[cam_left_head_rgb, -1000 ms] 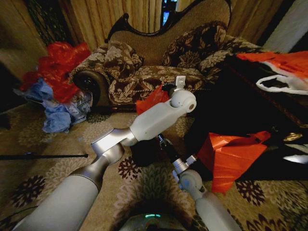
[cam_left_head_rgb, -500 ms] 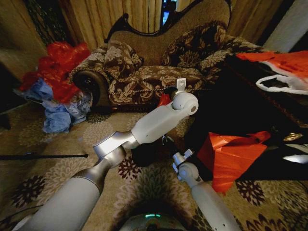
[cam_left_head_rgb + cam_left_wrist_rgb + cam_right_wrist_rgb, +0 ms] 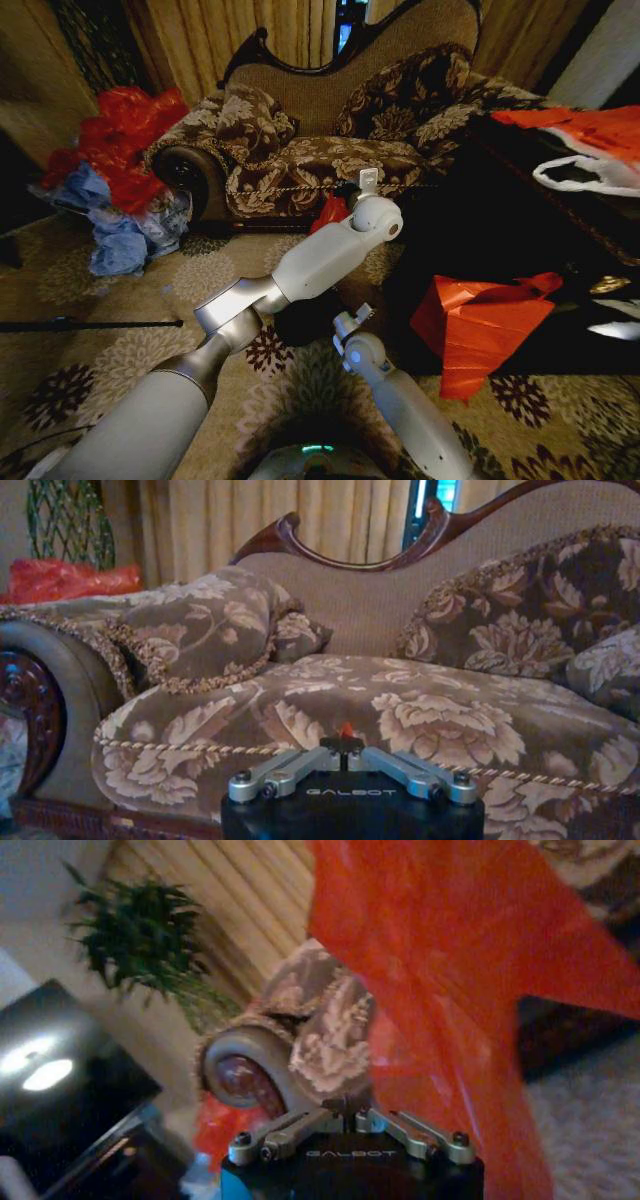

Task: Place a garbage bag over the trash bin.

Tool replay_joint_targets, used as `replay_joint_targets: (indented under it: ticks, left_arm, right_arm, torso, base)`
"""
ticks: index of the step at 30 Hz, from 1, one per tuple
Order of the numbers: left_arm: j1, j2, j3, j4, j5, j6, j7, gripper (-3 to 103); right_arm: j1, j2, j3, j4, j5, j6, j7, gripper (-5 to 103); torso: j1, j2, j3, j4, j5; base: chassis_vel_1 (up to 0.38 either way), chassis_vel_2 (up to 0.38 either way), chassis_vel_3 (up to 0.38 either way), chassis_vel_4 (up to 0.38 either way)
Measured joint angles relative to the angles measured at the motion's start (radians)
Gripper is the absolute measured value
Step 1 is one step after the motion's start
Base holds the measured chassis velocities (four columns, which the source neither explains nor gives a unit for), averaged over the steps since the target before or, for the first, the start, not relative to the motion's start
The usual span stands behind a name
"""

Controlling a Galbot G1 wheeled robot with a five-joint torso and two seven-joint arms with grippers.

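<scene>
Flanking trash bin (image 3: pixel 300 325): sofa (image 3: pixel 330 150), red sheet (image 3: pixel 480 325).

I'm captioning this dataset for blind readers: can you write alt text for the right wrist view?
The right gripper, fingers closed together, is empty in front of a thin red garbage bag that hangs across the picture. Behind it are a floral sofa with a rolled arm, tan curtains, and a green plant.

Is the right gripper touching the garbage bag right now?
Not touching. In the right wrist view the right gripper has its fingers closed together on nothing, and the garbage bag hangs beyond the fingertips.
</scene>
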Motion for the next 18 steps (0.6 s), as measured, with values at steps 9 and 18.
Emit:
replay_joint_targets:
  ticks: [9, 18]
  left_arm:
    - [-0.009, 0.0, 0.02, -0.05, -0.036, 0.004, -0.022, 0]
    - [-0.01, 0.001, 0.05, -0.101, -0.09, 0.016, -0.049, 0]
  right_arm:
    - [0.023, 0.033, 0.068, -0.044, -0.008, 0.007, 0.13, 0]
    - [0.033, 0.005, 0.167, -0.069, 0.021, 0.025, 0.089, 0]
  torso:
    - [0.0, 0.0, 0.0, 0.0, 0.0002]
    - [0.0, 0.0, 0.0, 0.0, 0.0002]
  base:
    - [0.0, 0.0, 0.0, 0.0]
    - [0.0, 0.0, 0.0, 0.0]
